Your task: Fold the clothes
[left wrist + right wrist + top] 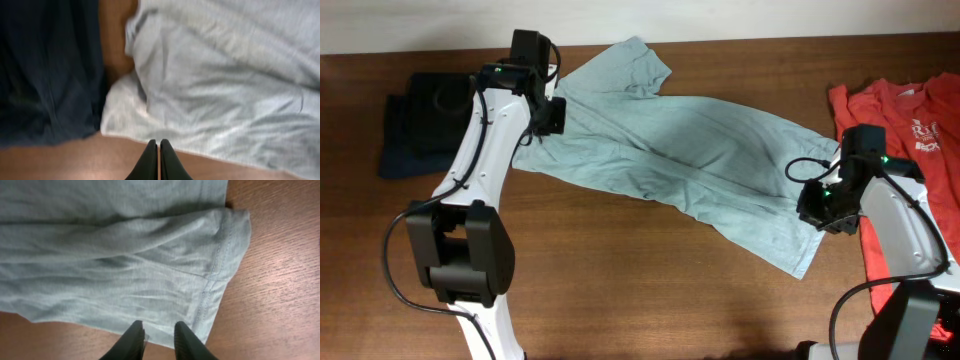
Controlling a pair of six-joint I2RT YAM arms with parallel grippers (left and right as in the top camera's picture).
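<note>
limp shirt, best taken by the hems

the large pale grey-blue cloth t-shirt (pixel 690 150) lies rumpled diagonally across the brown wooden table (pixel 620 290); probably light and floppy, so pinch hem corners; left gripper (pixel 158 145) clenched at its edge; right gripper (pixel 159 330) parted, straddling the hem

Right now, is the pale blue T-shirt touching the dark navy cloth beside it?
Touching. The left wrist view shows the T-shirt's bunched edge lying against the navy cloth, with no gap at that spot.
</note>
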